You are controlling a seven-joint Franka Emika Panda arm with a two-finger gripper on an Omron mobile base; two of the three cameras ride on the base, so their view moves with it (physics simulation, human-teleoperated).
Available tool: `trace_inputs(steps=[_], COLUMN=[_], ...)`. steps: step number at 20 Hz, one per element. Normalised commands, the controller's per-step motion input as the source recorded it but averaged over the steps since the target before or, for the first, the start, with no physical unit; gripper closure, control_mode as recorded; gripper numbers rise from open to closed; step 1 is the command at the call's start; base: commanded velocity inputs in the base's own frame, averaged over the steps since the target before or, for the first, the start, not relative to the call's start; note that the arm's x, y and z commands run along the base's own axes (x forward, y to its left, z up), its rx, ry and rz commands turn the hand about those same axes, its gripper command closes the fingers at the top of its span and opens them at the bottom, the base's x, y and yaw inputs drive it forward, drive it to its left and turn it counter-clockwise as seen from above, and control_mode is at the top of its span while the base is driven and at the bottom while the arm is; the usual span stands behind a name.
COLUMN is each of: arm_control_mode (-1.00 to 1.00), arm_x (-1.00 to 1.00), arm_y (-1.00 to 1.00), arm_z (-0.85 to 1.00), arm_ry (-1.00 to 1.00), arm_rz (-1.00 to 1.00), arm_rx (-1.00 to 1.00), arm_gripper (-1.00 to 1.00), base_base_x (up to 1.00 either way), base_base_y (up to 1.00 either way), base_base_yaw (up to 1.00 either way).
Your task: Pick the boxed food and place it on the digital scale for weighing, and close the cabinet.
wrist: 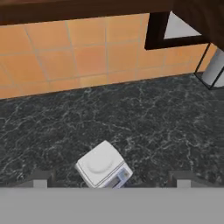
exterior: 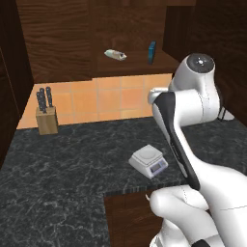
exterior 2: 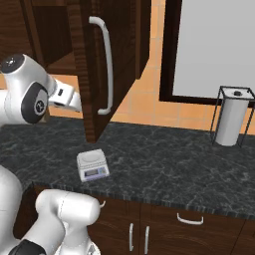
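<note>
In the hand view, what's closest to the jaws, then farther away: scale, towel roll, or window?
1. Scale: on the counter, right between the jaws.
2. Towel roll: far right, near the wall.
3. Window: on the wall, behind the roll.

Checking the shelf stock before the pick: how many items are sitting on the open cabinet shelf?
2: the pale packet lies toward the shelf's left, the blue boxed food stands on edge to its right. Anything further right may be hidden by the arm.
</note>
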Motion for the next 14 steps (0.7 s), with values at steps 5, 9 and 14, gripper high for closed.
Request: trace_inputs(steps=[5, 9, 14], arm_control_mode=[-1.00, -1.00, -1.00], arm_x=[0.00, 0.16, 0.51], arm_y=[0.00, 0.00, 0.05], arm_z=[0.60, 0.55, 0.33], arm_ry=[-0.15, -0.14, -0.10], arm_rz=[-0.03, -0.02, -0.01], arm_rx=[0.00, 0.00, -0.01], arm_gripper=[-1.00, -1.00, -1.00], base_base_x=[0.00, 0.00, 0.00], base_base_y=[0.00, 0.00, 0.00], base_base_yaw=[0.00, 0.00, 0.00])
